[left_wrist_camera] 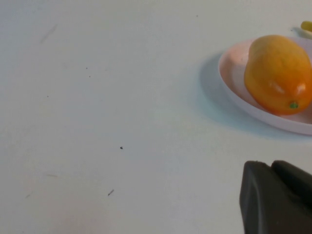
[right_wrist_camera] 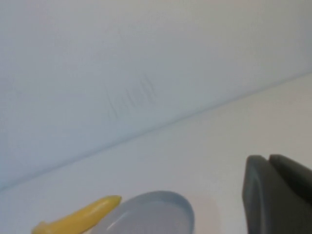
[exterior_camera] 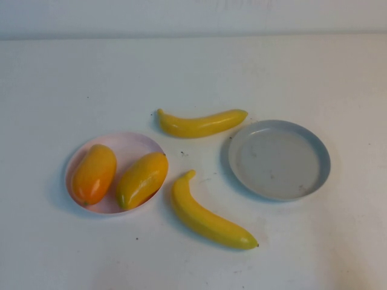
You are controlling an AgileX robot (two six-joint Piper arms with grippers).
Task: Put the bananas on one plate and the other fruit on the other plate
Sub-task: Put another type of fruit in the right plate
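Observation:
Two yellow-orange mango-like fruits (exterior_camera: 94, 173) (exterior_camera: 142, 179) lie side by side in the pale pink plate (exterior_camera: 128, 145) at left. One banana (exterior_camera: 202, 123) lies on the table between the plates at the back. The second banana (exterior_camera: 208, 217) lies nearer, in front of the gap. The grey-blue plate (exterior_camera: 279, 159) at right holds nothing. Neither gripper shows in the high view. My left gripper (left_wrist_camera: 270, 165) is shut and empty above bare table beside the pink plate (left_wrist_camera: 234, 83) and a mango (left_wrist_camera: 278, 73). My right gripper (right_wrist_camera: 268, 158) is shut and empty, off from the grey-blue plate (right_wrist_camera: 146, 214) and a banana (right_wrist_camera: 80, 217).
The white table (exterior_camera: 193, 66) runs back to a pale wall (exterior_camera: 193, 15).

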